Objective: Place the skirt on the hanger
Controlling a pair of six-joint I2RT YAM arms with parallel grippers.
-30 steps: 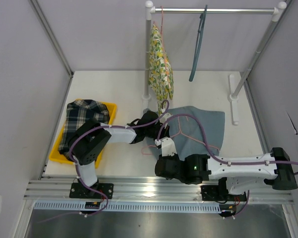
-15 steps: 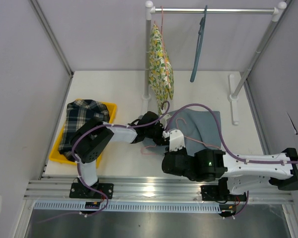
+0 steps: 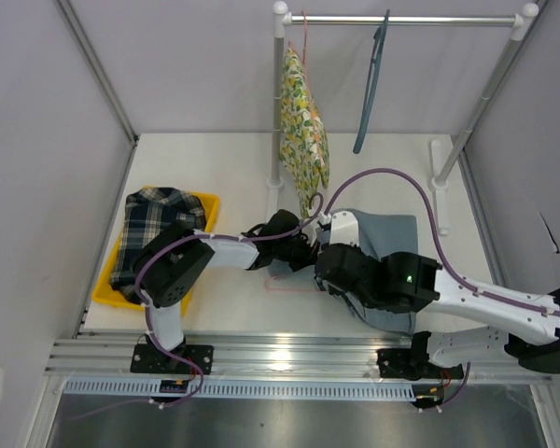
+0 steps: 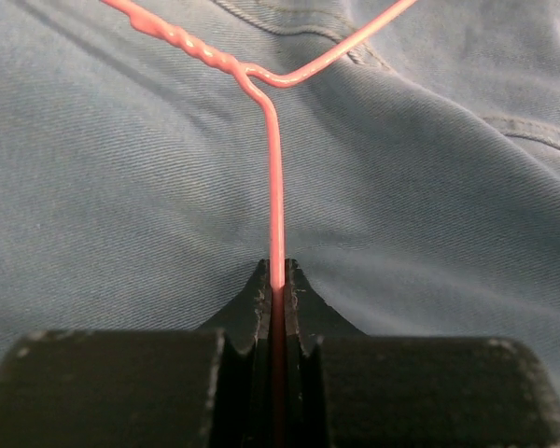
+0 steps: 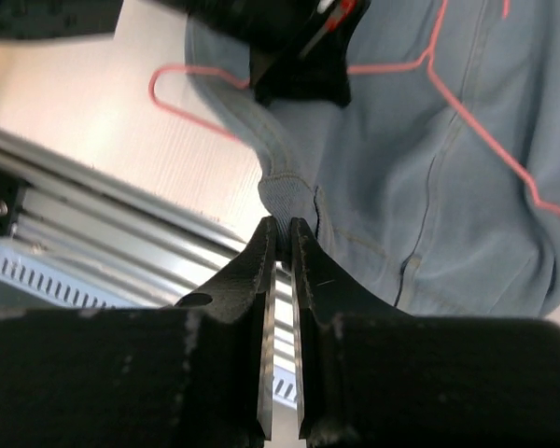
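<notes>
From above, a yellow floral garment hangs from the rack rail at the far edge, beside the rack's left post. It is carried on a hanger, whose pink hook sits over the rail, and a blue-grey hanger hangs further right. A plaid shirt lies in a yellow tray at the left edge. Both arms meet over the denim skirt toward the near edge. The left gripper and right gripper are close together there.

In the left wrist view, the jaws are pressed together on the wire of a second pink hanger, with denim beneath.

In the right wrist view, the jaws are nearly together, pinching a fold of the denim hem. The second hanger's shoulder end lies over the bare bench.
</notes>
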